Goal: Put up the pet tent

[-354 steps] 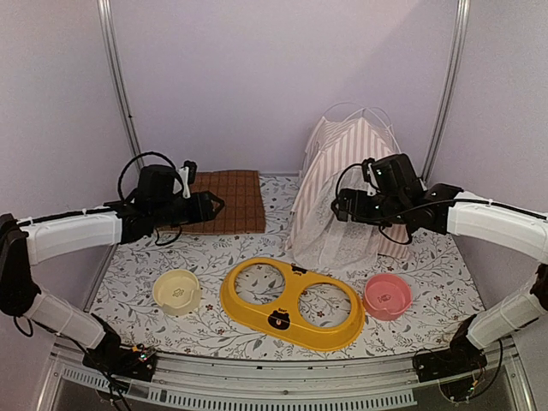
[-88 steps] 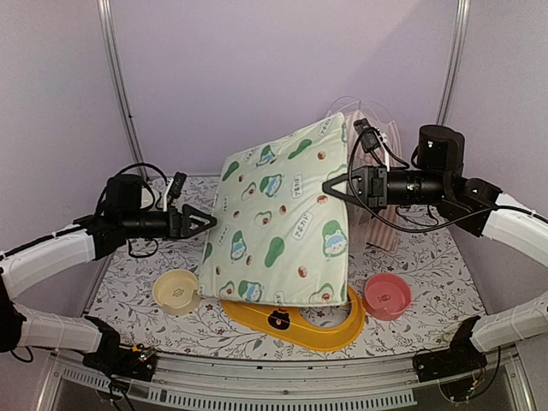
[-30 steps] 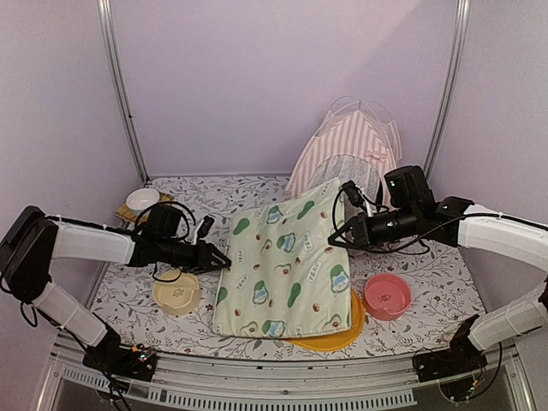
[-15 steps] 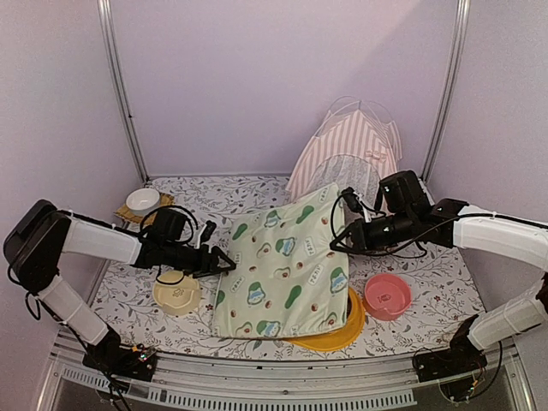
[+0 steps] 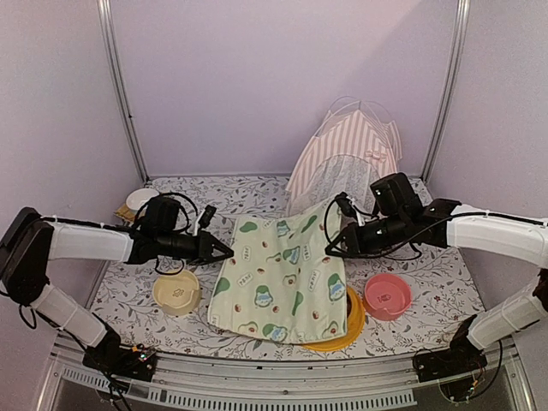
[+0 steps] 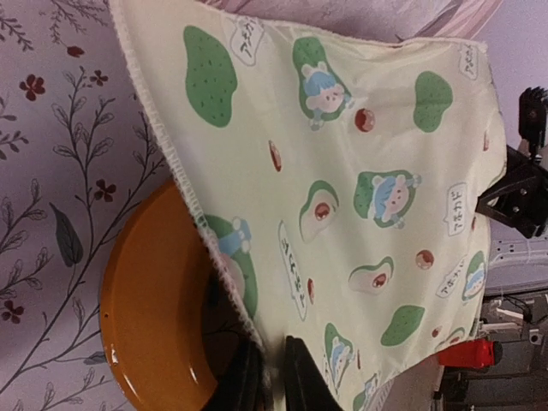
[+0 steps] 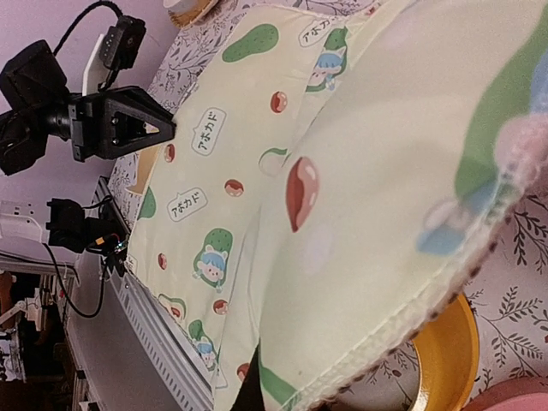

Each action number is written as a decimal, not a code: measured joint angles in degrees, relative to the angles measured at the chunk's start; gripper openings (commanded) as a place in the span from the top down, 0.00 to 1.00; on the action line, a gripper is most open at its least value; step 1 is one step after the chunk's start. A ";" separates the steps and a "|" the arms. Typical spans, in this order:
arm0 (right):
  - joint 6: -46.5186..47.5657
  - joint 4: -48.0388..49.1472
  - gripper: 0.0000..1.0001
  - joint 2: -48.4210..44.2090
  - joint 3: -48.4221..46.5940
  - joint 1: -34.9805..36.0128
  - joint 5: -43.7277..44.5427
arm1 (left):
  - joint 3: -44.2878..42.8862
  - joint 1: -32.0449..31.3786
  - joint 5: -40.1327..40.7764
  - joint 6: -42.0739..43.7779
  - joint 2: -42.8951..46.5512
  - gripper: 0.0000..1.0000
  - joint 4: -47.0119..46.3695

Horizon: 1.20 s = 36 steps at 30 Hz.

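The pet tent (image 5: 347, 154), pink-and-white striped with a lace front, stands upright at the back right; neither gripper touches it. A pale green avocado-print mat (image 5: 282, 278) hangs between both grippers over the table's middle. My left gripper (image 5: 224, 249) is shut on the mat's left edge, below the corner; in the left wrist view its fingers (image 6: 295, 377) pinch the hemmed edge. My right gripper (image 5: 336, 242) is shut on the right edge, below the corner. In the right wrist view the mat (image 7: 360, 197) fills most of the frame and my left gripper shows at the left.
A yellow feeder tray (image 5: 349, 321) lies mostly hidden under the mat. A cream bowl (image 5: 176, 291) sits front left, a pink bowl (image 5: 387, 295) front right. A small white bowl (image 5: 139, 199) on a coaster is at the back left.
My left gripper has shut on the mat's left edge and lowered it. The mat now sags between both grippers, with its lower edge hanging nearer the front.
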<state>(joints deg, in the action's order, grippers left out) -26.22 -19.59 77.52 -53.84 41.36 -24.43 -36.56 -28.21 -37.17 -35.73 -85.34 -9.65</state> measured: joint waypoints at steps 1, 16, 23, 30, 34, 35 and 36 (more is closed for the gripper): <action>-0.37 0.00 1.00 0.20 -0.42 0.28 0.33 | -0.48 -0.07 -0.17 -0.02 1.27 0.93 0.31; -12.00 2.95 1.00 10.73 -9.90 10.43 6.91 | -3.78 -8.48 -0.66 0.11 6.03 0.95 -0.24; -17.22 8.11 1.00 19.41 -14.53 13.92 8.81 | -3.78 -10.36 0.52 0.37 4.37 0.66 -1.95; -20.41 9.66 1.00 21.53 -17.09 14.62 11.02 | -3.91 -10.71 3.39 2.75 4.35 0.46 0.39; -21.33 9.75 1.00 22.38 -17.33 14.62 11.98 | -3.98 -10.78 4.31 4.11 4.37 0.44 1.46; -21.40 9.73 1.00 22.73 -17.59 14.62 12.11 | -4.13 -10.82 4.81 4.46 4.35 0.44 1.97; -21.44 9.60 1.00 23.19 -18.12 14.62 12.33 | -4.37 -10.86 5.46 4.76 4.35 0.45 2.69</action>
<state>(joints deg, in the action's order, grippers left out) -47.66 -10.00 100.71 -71.96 55.99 -12.10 -40.93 -39.07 -31.70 -30.96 -80.99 -6.96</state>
